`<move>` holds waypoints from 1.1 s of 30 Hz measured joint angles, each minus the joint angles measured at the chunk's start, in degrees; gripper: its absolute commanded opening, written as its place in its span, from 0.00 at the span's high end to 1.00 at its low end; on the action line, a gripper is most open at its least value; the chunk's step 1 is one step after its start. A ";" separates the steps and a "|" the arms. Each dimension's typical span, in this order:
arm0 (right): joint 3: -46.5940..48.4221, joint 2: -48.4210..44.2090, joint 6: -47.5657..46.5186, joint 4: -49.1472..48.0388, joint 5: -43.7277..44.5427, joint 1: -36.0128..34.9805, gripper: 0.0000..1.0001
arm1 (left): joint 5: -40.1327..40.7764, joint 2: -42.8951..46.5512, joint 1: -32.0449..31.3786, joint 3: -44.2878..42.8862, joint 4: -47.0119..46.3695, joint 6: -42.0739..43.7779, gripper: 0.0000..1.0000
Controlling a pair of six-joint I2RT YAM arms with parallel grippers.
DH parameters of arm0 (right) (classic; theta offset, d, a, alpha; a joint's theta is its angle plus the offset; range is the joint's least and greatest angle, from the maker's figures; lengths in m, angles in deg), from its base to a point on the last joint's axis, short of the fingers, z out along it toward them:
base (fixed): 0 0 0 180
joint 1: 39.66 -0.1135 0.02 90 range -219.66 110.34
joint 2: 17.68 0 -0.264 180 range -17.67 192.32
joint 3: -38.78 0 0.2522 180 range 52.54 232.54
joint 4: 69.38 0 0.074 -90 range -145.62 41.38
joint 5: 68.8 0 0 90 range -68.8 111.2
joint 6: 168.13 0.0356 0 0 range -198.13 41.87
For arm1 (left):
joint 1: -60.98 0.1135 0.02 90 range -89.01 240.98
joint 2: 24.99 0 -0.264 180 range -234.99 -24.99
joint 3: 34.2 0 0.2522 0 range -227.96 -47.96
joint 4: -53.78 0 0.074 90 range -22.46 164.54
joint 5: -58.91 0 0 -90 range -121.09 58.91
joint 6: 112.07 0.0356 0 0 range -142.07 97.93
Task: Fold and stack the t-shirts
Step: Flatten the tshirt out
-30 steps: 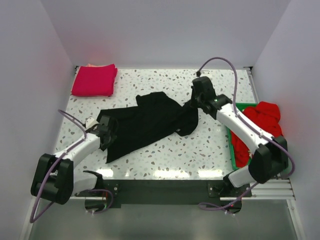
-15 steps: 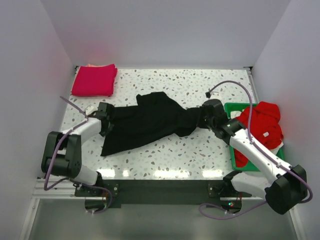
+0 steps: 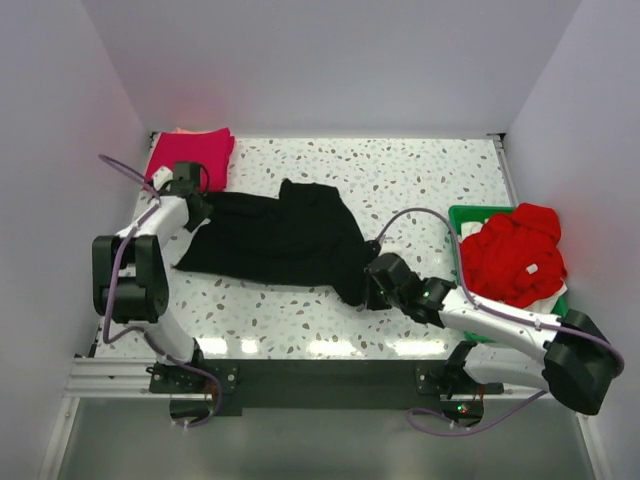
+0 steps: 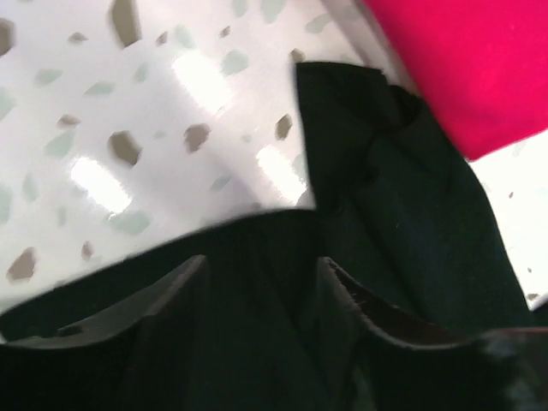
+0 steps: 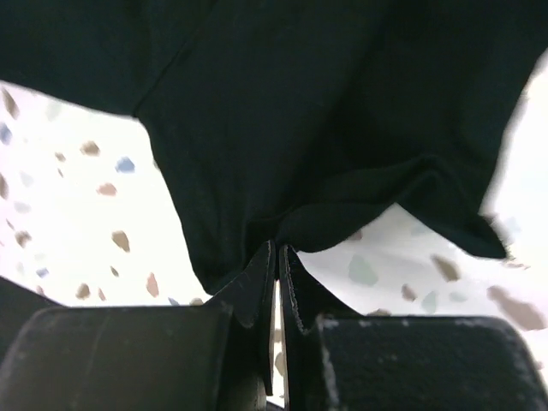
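Observation:
A large black t-shirt [image 3: 280, 235] lies spread across the middle of the speckled table [image 3: 420, 180]. My left gripper [image 3: 198, 212] is over its far-left end, beside the folded magenta-pink t-shirt [image 3: 190, 158]. In the left wrist view its jaws stand apart [image 4: 261, 261] over the black cloth [image 4: 402, 214], with the pink shirt [image 4: 479, 60] just beyond. My right gripper [image 3: 372, 285] sits low at the shirt's near-right corner. The right wrist view shows it [image 5: 277, 248] shut on a pinched fold of the black shirt's hem [image 5: 300, 103].
A peach edge [image 3: 181, 130] peeks from under the pink stack at the back left. A green tray [image 3: 459, 216] at the right holds a crumpled red t-shirt [image 3: 515, 255] with white cloth [image 3: 556, 297] under it. White walls enclose the table.
The left gripper carried its end of the black shirt away and up toward the pink stack, then its jaws parted. The right gripper pulled the other end toward the near edge, stretching the shirt.

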 measured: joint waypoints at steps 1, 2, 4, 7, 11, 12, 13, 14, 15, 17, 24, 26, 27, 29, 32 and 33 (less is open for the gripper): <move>-1.18 0.50 0.83 -0.74 -0.11 -1.57 0.89 | 0.04 1.92 0.00 1.25 0.24 0.28 0.34; -1.95 0.70 1.31 -0.98 -0.07 -2.95 0.81 | 0.35 4.42 0.00 3.08 0.63 -0.11 0.31; -2.91 0.85 2.47 -1.09 -0.20 -6.14 0.73 | 1.44 10.03 0.02 6.73 2.38 -0.81 0.29; -2.91 0.39 3.23 -2.05 -0.55 -8.98 0.62 | 3.72 17.27 0.02 11.76 4.59 -2.36 0.29; -2.84 -2.34 3.26 -1.79 0.17 -9.22 0.57 | 5.27 22.27 0.04 18.27 6.93 -4.98 0.29; -2.78 -3.37 3.10 -1.46 0.72 -9.22 0.56 | 5.27 22.64 0.04 19.96 7.58 -5.75 0.29; -2.58 -4.28 2.95 -0.98 1.51 -9.22 0.53 | 5.25 22.88 0.04 21.64 8.17 -6.36 0.30; -2.29 -4.85 2.84 -0.44 2.29 -9.22 0.53 | 5.22 23.19 0.04 23.45 8.44 -6.97 0.30; -1.75 -5.33 2.51 0.31 3.80 -9.22 0.52 | 5.22 23.45 0.04 24.74 8.72 -7.43 0.30; -0.28 -5.51 1.75 1.86 6.51 -9.20 0.51 | 5.16 24.09 0.04 27.47 9.55 -8.66 0.29; 1.81 -6.01 -1.33 4.15 11.13 -5.16 0.49 | 4.72 22.91 0.04 28.50 7.17 -10.27 0.35; 1.79 -6.34 -2.43 4.22 10.56 -1.92 0.49 | 4.61 21.09 0.04 28.50 6.51 -10.91 0.42; 1.77 -6.38 -2.75 4.22 10.51 -0.55 0.49 | 5.05 20.48 0.00 28.48 6.32 -10.93 0.46; 1.73 -6.38 -3.74 4.17 9.99 3.06 0.49 | 5.57 20.44 0.04 28.65 5.64 -11.19 0.58; 1.33 -6.29 -4.72 4.00 8.96 6.45 0.49 | 6.45 20.17 0.04 28.83 4.74 -11.78 0.82; 1.09 -6.19 -4.96 3.91 8.63 7.21 0.49 | 6.91 19.93 0.04 28.76 4.48 -11.74 0.88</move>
